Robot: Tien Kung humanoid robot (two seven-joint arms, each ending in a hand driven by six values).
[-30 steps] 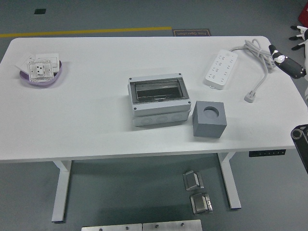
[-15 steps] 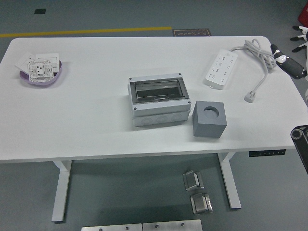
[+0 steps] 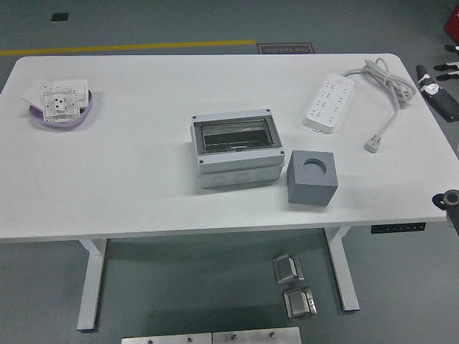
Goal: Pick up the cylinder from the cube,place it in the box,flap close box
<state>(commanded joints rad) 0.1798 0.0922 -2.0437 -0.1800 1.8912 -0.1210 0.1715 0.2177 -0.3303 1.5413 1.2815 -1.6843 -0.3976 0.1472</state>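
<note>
Box: you have a light grey box sitting near the middle of the white table, with a clear lid lying flat over its top; screws show at the corners. You cannot make out from here whether anything lies under the lid.
Cube: a darker grey cube stands just to the right of the box, close to it but apart, nearer your edge of the table. A round hole shows in its top face.
Cylinder: you cannot tell where it is; the hole in the cube looks pale inside, and nothing sticks up from it.
Right hand: black fingers show at the right edge, beside the table's far right corner. You cannot tell how its fingers stand.
Power strip: white, lying on the far right of the table, its cable looped beside it and the plug resting on the tabletop.
Bowl: a purple bowl at the far left holds white wall sockets.
Writing: a dark floor mat behind the table bears red lettering, too small for you to read. No brand shows on the box or cube.
</note>
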